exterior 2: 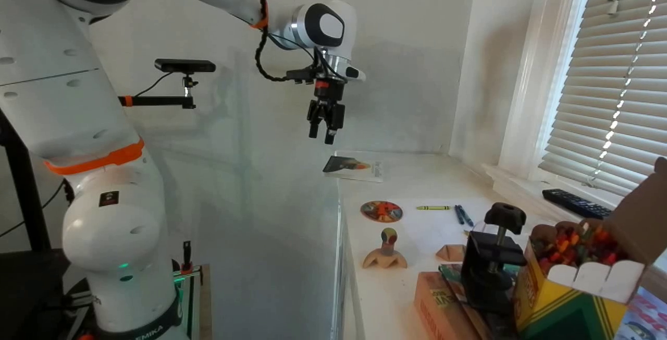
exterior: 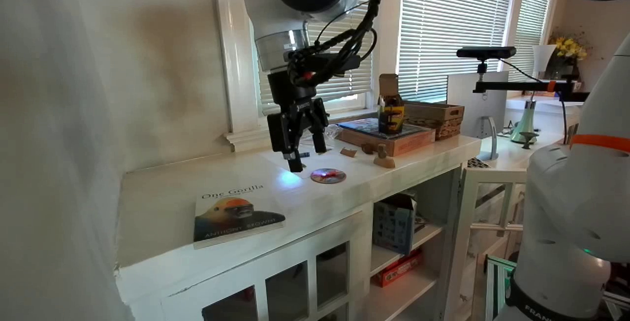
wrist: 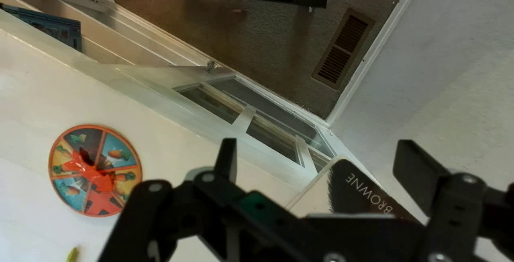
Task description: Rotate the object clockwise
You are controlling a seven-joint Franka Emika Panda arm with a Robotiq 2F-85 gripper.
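While the fingers stand wide apart, holding nothing, the object, probably the open crayon box, sits well away on the game box; a skewed grip could spill its crayons, the black clamp beside it could block a finger, and the nearer spinner may be meant

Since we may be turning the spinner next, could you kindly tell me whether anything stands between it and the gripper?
Nothing visible does: the open gripper hangs higher than the spinner, with nothing between them in any view. The book lies flat, and the tan figure stands on the spinner's opposite side from it.
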